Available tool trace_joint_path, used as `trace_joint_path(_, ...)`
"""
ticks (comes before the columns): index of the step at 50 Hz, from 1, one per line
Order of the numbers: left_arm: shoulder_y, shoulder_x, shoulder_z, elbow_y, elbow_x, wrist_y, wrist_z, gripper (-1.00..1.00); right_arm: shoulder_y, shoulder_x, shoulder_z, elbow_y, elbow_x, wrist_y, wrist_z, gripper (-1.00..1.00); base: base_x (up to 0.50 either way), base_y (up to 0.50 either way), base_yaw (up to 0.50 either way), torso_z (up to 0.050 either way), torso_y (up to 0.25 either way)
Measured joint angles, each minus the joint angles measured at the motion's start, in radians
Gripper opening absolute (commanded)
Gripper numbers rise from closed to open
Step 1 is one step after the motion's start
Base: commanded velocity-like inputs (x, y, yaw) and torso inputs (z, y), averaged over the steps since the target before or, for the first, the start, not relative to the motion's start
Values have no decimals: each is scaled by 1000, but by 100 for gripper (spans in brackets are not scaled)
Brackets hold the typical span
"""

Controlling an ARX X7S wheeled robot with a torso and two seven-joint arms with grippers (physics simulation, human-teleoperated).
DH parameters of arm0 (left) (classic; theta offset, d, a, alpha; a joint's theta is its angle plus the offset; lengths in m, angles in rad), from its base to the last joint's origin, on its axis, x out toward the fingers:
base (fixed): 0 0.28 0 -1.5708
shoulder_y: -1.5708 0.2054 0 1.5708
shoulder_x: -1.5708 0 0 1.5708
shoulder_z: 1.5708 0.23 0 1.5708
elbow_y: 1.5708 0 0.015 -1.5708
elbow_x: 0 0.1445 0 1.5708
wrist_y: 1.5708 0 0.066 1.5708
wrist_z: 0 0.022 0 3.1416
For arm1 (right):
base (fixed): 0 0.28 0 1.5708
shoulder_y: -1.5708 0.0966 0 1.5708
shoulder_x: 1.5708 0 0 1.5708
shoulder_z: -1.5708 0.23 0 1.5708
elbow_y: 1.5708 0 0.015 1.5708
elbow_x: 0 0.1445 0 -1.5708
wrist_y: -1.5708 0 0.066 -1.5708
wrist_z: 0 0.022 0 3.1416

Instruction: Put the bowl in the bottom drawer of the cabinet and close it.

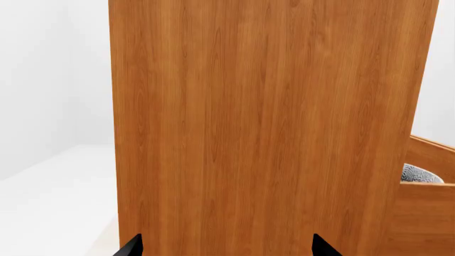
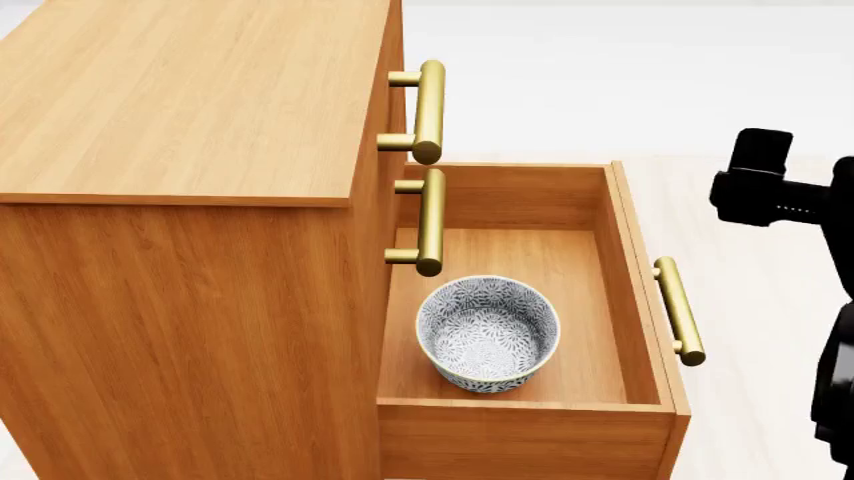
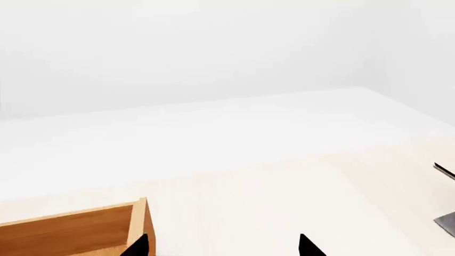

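Fingers: right gripper (image 3: pixel 221 246) spread, empty, to the right of pulled-out orange-brown wooden bottom drawer (image 2: pixel 638 300); left gripper (image 1: pixel 226 246) likewise spread against orange-brown wood-grain cabinet (image 1: pixel 263 122) side. Speckled white-and-blue bowl (image 2: pixel 489 332) sits inside drawer. Advice: push squarely on brass bar handle (image 2: pixel 678 310), slowly, keeping bowl steady.

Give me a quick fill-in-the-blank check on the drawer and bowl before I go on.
1. The bowl sits inside the ____ drawer of the cabinet.
2. That drawer is pulled ____.
3. The bowl stands upright and looks ____ inside.
4. Both grippers, left gripper and right gripper, hold ____.

Missing words: bottom; open; empty; nothing
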Motion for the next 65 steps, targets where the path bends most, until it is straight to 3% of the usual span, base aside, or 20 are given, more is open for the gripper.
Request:
trace_joint_path(26, 1, -7, -1, 18, 0, -12, -11, 100, -245, 32, 117, -167, -10, -54, 25, 100, 0, 0, 0, 0, 0)
trace_joint_path(65, 1, -11, 2, 19, 6, -13, -19, 100, -458, 28, 82, -92, -55, -256, 83, 100, 0, 0, 0, 0, 0)
